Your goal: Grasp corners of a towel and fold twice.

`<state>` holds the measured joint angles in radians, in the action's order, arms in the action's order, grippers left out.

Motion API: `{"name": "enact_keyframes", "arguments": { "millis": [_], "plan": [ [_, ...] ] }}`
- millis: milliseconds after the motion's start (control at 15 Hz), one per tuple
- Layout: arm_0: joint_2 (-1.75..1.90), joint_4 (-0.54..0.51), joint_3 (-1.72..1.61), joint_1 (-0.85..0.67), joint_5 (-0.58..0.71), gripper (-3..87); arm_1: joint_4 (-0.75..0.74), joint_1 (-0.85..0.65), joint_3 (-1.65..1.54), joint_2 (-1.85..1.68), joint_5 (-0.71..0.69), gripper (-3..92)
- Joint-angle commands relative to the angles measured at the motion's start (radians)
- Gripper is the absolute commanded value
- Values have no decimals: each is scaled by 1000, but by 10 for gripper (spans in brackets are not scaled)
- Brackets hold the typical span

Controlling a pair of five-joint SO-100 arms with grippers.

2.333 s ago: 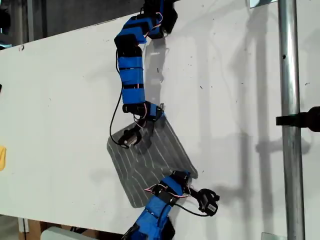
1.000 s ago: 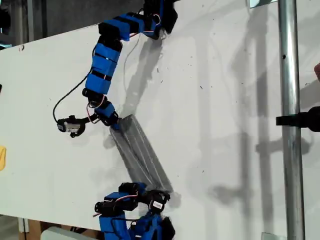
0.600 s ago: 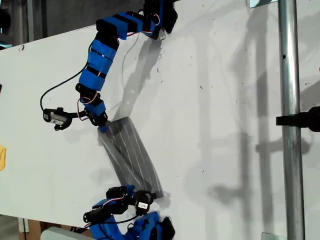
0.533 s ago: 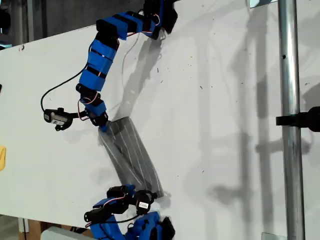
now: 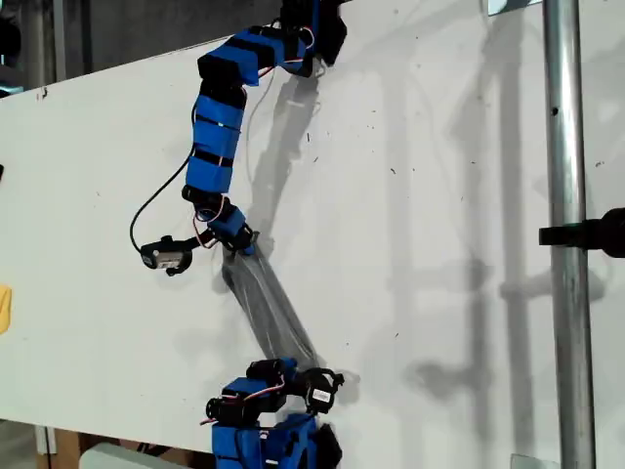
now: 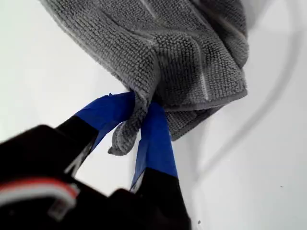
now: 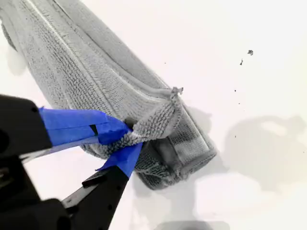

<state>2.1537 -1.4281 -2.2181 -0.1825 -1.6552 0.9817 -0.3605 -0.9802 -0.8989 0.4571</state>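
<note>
White tabletop [image 5: 439, 195], metal pole [image 5: 564, 234] at the exterior view's right with black clamp [image 5: 591, 233], yellow object [image 5: 4, 308] at its left edge

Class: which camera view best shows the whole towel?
The exterior view: the towel lies as one narrow grey strip between both arms on the table. Each wrist view shows only one bunched end pinched between blue fingers.

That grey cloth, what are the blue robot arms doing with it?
Two blue robot arms are folding a grey striped towel on a white table. Each claw pinches one end: my first claw and my second claw are both shut on fabric. The towel is bunched into a narrow strip stretched between them.
</note>
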Motion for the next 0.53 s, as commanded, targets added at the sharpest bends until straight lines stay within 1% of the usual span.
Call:
{"name": "enact_keyframes", "arguments": {
  "millis": [0,67,200,333,400,467],
  "plan": [
    [28,101,-84,55,-60,-28,-18,11,6,3,9,-3],
    [28,106,-115,51,-72,-26,-29,5,8,17,9,-3],
    [55,60,-123,43,-78,-6,-38,-9,8,37,9,-3],
    [92,-17,-132,14,-94,131,-52,-29,9,44,9,-3],
    [115,-29,-152,-6,-91,184,-61,-40,11,48,12,-3],
    [147,-31,-176,-20,-91,215,-64,-55,14,55,25,29]
  ]
}}
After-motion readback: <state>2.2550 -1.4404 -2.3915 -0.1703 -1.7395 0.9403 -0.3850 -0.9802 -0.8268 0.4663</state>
